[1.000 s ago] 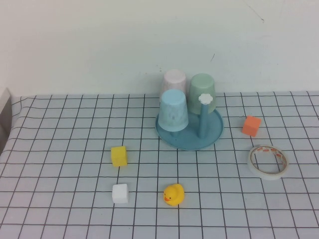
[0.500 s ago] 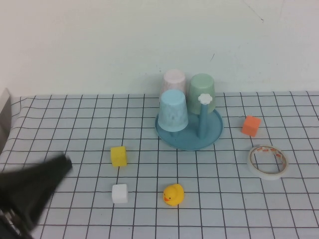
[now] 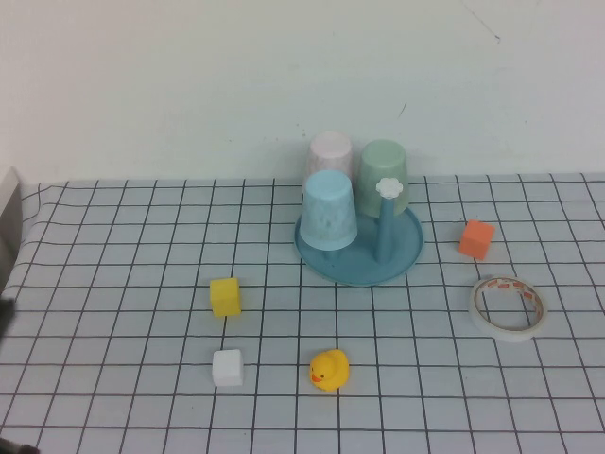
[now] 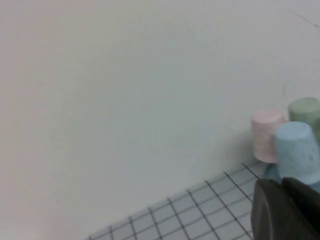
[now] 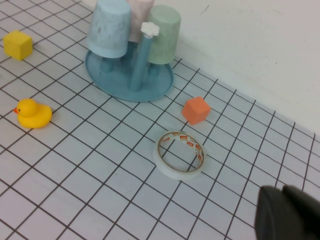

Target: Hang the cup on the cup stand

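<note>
the cup (image 3: pixel 330 211) sits upside down on the cup stand (image 3: pixel 406 253), over a peg at the stand's left-front side. behind it, also inverted on the stand: a pale pink cup (image 3: pixel 331 152) and a mint green cup (image 3: pixel 382 166) to its right. one free peg (image 3: pixel 387 227) w/ a white flower knob stands at the stand's right-front, just beside the cup but not touching it.

my left gripper (image 4: pixel 287 210) is clenched, nothing in it; its dark tip shows only in the left wrist view, raised and aimed toward the wall w/ the cups beyond it. in the high view only a dark sliver shows at the left edge. my right gripper (image 5: pixel 290 215) is clenched too, empty, hovering above the worktop (image 3: pixel 113 284) on the right side, near the tape roll (image 3: pixel 509 306) but well apart from the stand.

elsewhere on the checked worktop: orange block (image 3: pixel 476 238) right of the stand, yellow block (image 3: pixel 225 295) left-front of it, white block (image 3: pixel 228 367) nearer me, rubber duck (image 3: pixel 329 369) beside the white block.
</note>
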You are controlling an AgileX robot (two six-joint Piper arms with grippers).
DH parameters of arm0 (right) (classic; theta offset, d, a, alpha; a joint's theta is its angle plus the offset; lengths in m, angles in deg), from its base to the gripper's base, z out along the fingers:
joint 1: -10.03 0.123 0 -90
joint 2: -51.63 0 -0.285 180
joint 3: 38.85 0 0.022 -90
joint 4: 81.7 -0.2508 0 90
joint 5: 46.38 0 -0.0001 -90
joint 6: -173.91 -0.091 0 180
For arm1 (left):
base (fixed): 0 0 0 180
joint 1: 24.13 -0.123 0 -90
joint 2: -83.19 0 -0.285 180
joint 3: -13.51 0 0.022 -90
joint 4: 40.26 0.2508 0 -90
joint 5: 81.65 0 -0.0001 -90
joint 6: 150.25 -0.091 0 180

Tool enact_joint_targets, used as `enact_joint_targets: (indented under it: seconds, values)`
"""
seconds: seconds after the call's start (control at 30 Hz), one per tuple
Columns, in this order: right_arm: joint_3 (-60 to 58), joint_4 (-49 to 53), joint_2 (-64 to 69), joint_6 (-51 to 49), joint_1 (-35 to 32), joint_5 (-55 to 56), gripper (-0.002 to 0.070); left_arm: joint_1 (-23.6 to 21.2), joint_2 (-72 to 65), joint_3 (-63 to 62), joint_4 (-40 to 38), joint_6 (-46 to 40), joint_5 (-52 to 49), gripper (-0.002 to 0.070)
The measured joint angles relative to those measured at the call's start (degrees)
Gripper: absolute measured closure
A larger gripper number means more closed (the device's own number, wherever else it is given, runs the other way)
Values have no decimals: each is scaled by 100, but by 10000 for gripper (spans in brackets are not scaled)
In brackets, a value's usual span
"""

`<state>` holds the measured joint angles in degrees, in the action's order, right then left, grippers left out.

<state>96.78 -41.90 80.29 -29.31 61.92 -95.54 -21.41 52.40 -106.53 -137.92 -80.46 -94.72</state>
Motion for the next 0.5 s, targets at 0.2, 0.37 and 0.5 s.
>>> enact_joint_targets:
  seconds: [0.2, 0.37, 0.5]
  values:
    - [0, 0, 0, 0, 0, -9, 678, 0, 779, 94, -50, -309, 640, 675]
    - [0, 0, 0, 0, 0, -9, 678, 0, 1427, 604, -71, -475, 828, 675]
    - [0, 0, 0, 0, 0, -9, 678, 0, 2048, 1057, -71, -449, 852, 675]
